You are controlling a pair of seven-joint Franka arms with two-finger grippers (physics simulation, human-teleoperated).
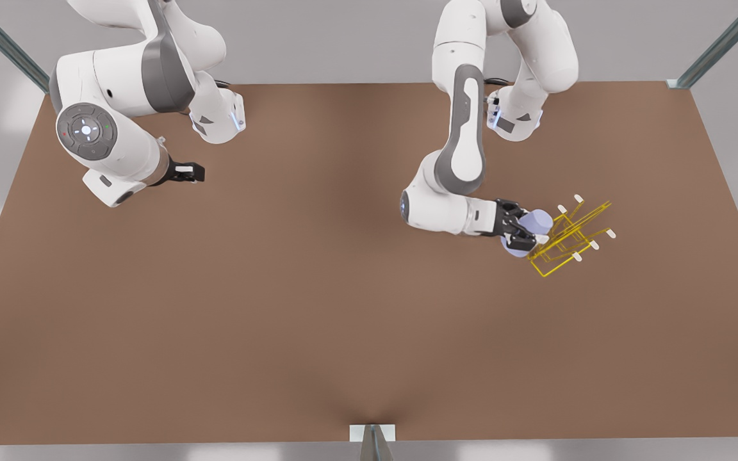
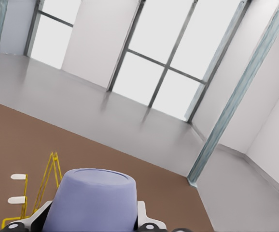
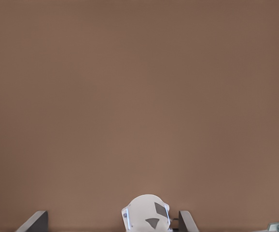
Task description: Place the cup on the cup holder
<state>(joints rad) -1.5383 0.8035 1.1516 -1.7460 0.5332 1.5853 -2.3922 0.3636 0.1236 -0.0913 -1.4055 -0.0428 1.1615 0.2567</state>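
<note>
From the front view, the brown table [image 1: 318,307] is a wide matte slab, bare across its middle and near edge. The left gripper [image 1: 526,232], on the front view's right, pinches the cup [image 1: 533,224], a smooth pale lavender tumbler tipped on its side, touching the near side of the cup holder [image 1: 567,240]. That holder is a thin yellow wire rack with slanted prongs capped in white, standing well in from the table's edge on the front view's right. The right gripper [image 1: 199,171] hangs over the table's far corner on the front view's left, waiting, its dark fingers spread wide apart.

The left wrist view shows the cup [image 2: 93,200] from close up, base outward, clamped between pale finger pads [image 2: 142,215]; yellow wire and two white caps of the holder [image 2: 45,181] stand just beside it, with grey floor, metal posts and bright windows beyond the table edge.

The right wrist view looks down on plain brown tabletop [image 3: 139,96] and the arm's own white base.
</note>
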